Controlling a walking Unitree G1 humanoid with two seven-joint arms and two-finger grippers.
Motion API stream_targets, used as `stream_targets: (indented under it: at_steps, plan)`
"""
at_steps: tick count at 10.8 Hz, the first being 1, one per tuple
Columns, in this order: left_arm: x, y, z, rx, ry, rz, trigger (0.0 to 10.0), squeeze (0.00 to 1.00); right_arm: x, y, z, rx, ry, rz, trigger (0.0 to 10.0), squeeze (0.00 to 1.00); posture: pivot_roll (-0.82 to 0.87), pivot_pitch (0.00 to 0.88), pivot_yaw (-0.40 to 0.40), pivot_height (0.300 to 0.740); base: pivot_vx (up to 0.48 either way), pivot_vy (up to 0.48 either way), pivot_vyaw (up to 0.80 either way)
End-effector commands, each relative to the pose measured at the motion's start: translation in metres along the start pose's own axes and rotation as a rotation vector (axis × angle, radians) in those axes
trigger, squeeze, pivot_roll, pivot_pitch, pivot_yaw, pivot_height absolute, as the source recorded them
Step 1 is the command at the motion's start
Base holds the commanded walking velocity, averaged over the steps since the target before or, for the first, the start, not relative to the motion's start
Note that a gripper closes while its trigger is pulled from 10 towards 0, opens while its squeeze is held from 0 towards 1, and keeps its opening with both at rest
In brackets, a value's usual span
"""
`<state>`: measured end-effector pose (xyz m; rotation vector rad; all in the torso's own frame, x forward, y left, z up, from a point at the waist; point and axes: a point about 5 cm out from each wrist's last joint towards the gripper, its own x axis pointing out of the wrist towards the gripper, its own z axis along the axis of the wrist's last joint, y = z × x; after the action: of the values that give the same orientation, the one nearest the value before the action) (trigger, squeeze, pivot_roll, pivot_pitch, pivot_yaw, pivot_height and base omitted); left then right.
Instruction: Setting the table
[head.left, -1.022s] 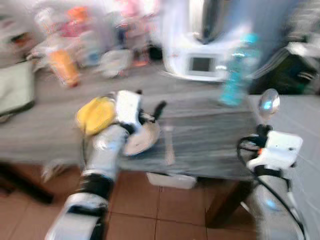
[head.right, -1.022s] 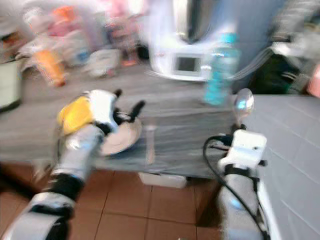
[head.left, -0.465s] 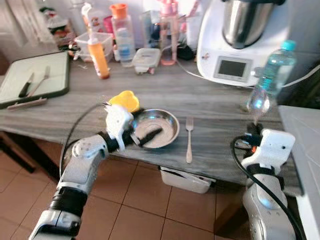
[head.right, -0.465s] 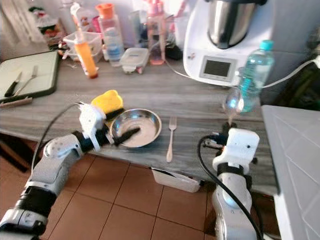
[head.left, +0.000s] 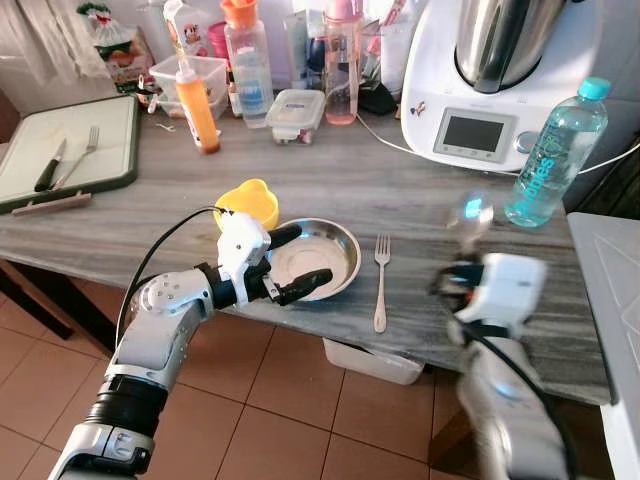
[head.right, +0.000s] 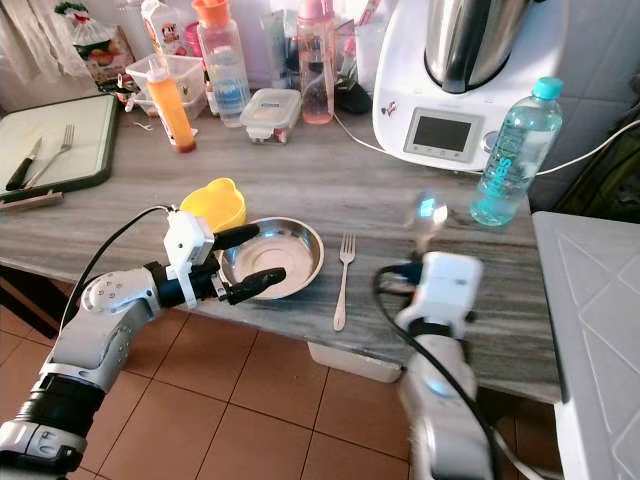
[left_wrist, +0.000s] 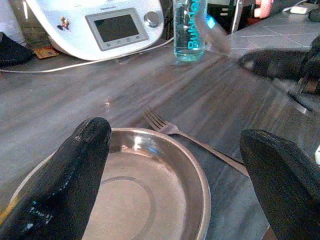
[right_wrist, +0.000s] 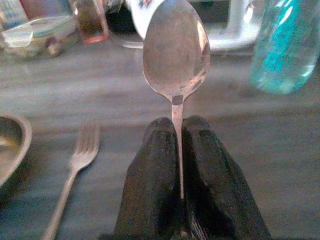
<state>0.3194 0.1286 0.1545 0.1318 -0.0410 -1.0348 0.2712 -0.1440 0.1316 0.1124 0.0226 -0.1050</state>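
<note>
Spoon placement was the step in hand, as I judged it: the right gripper (right_wrist: 179, 150) had its black fingers pressed together on the handle of a shiny metal spoon (right_wrist: 176, 55), bowl pointing up, above the grey wood-grain table (head.left: 420, 200) right of the silver fork (head.left: 380, 280). To do it well, the spoon should probably go down flat, parallel to the fork, clear of the near table edge, with no release until the handle rests on the wood.

The left gripper (head.left: 292, 262) had its fingers spread, one over the round steel bowl (head.left: 325, 255) and one at its near rim, gripping nothing. A yellow plastic cup (head.left: 250, 200) sat just left of the bowl.

Far right stood a blue-tinted water bottle (head.left: 555, 155) and a white kitchen machine (head.left: 490, 90) with its cable on the table; both were well apart from the likely drop spot. A green-rimmed tray (head.left: 70, 150) lay far left.
</note>
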Motion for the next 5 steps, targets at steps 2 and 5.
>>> stream_targets:
  at_steps: [2, 5]
  plan:
    - [-0.001, -0.003, 0.001, 0.0, 0.005, -0.019, 10.0, 0.0, 0.001, 0.005, -0.012, 0.107, 0.07, 0.014, 10.0, 0.0, 0.01, 0.097, 0.045, 0.74, 0.0, 0.0, 0.0]
    - [0.0, -0.007, 0.002, -0.011, 0.007, -0.038, 10.0, 0.0, 0.001, 0.013, -0.025, 0.129, 0.125, 0.04, 10.0, 0.0, 0.01, 0.099, 0.051, 0.74, 0.0, 0.0, 0.0]
